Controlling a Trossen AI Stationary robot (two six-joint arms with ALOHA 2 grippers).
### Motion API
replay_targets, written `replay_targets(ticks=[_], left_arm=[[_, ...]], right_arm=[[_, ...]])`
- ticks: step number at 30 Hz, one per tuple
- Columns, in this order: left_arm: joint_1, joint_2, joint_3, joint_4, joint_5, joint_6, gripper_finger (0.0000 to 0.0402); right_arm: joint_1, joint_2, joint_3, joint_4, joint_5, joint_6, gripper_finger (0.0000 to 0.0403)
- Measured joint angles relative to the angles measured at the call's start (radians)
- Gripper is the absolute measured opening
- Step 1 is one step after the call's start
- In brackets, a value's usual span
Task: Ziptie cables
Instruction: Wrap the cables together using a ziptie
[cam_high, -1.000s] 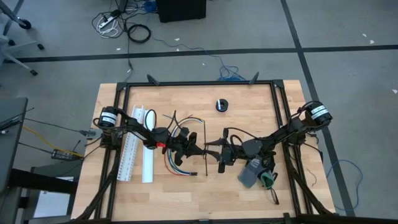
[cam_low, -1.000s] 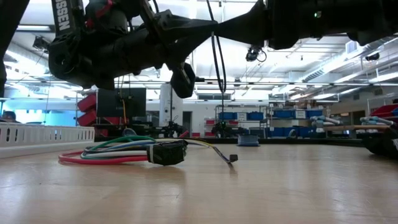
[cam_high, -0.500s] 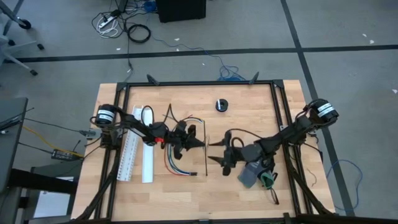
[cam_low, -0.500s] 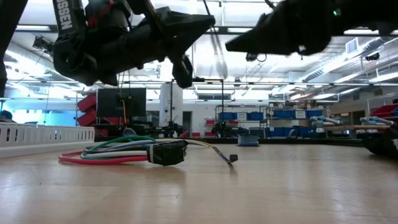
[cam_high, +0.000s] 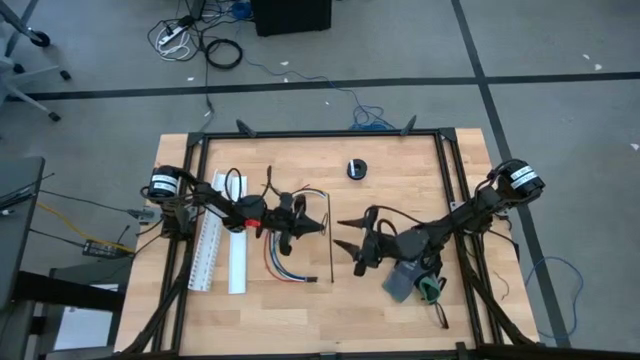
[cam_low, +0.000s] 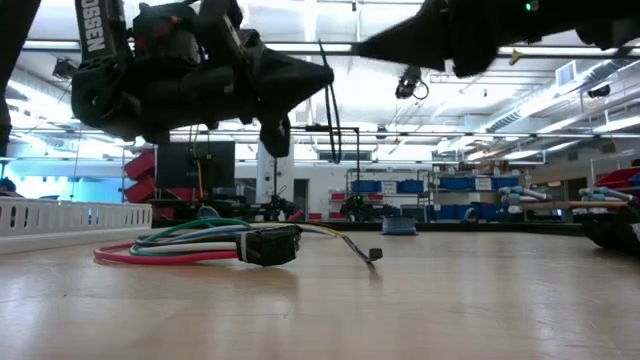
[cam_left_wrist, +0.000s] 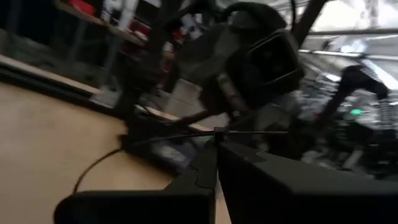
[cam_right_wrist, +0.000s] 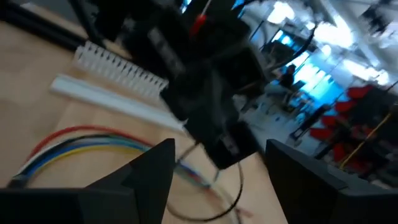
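Note:
The cables (cam_high: 283, 265), a loose bundle of coloured wires, lie flat on the wood beneath my left arm; they also show in the low view (cam_low: 180, 245) and the right wrist view (cam_right_wrist: 87, 143). My left gripper (cam_high: 322, 224) hovers above them at mid-table, shut on a thin black ziptie (cam_low: 333, 120). A second ziptie (cam_high: 330, 250) appears as a straight black line on the table between the two grippers. My right gripper (cam_high: 343, 234) faces the left one from the right, higher up (cam_low: 365, 48), open (cam_right_wrist: 221, 149) and holding nothing. My left gripper pinches the ziptie between its two fingertips (cam_left_wrist: 208, 163), close beside the small square head (cam_left_wrist: 219, 131). The fingers lie about level and point toward the table's right side. The strip is clear of the table and curves out past the fingertips (cam_low: 328, 72).
A long white slotted channel (cam_high: 215, 250) lies along the table's left side, just left of the cables. A small black round object (cam_high: 357, 168) sits toward the far edge. A grey and green item (cam_high: 410, 278) lies under the right arm. A black frame borders the table.
My left gripper has moved toward the table's far edge and rolled, carrying the ziptie with it. My right gripper has drawn apart from the left one and risen. The cables have stayed where they were.

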Motion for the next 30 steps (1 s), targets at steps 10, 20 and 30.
replay_targets(ticks=[10, 20, 30], left_arm=[[-0.009, 0.000, 0.013, -0.013, -0.164, 0.076, 0.0000], [-0.021, 0.000, 0.078, -0.123, -0.170, 0.037, 0.0000], [-0.021, 0.000, 0.079, -0.115, -0.170, 0.034, 0.0000]], right_arm=[[-0.078, 0.007, 0.000, 0.044, -0.161, 0.045, 0.0233], [-0.138, 0.009, 0.000, 0.046, -0.236, 0.006, 0.0190], [-0.138, 0.009, 0.000, 0.040, -0.236, 0.005, 0.0102]])
